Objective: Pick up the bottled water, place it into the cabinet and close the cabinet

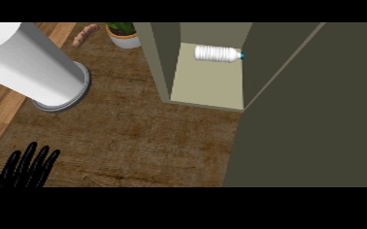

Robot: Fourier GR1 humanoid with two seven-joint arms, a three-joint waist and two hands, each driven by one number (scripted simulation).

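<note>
One hand of mine showed, my left hand point(28, 167), at the lower left corner of the view. Its fingers were straight and slightly spread, pointing up, resting over the wooden counter point(143, 136); it held nothing and touched no object. Only the fingers and part of the palm were in view, with the rest cut off at the lower edge. My right hand was out of sight.

One bottled water point(217, 54) lay on its side inside the cabinet point(208, 77), near the back of the pale shelf floor, with its blue cap pointing right, toward the cabinet's inner wall. The cabinet stood open, and its dark door point(301, 121) swung out to the right, filling much of that side of the view.

One large white cylinder point(36, 68) with a grey base ring stood on the counter at the upper left. One potted plant point(123, 34) sat beyond it, just left of the cabinet, and one brownish elongated object point(86, 34), which I could not identify, lay beside the pot.
</note>
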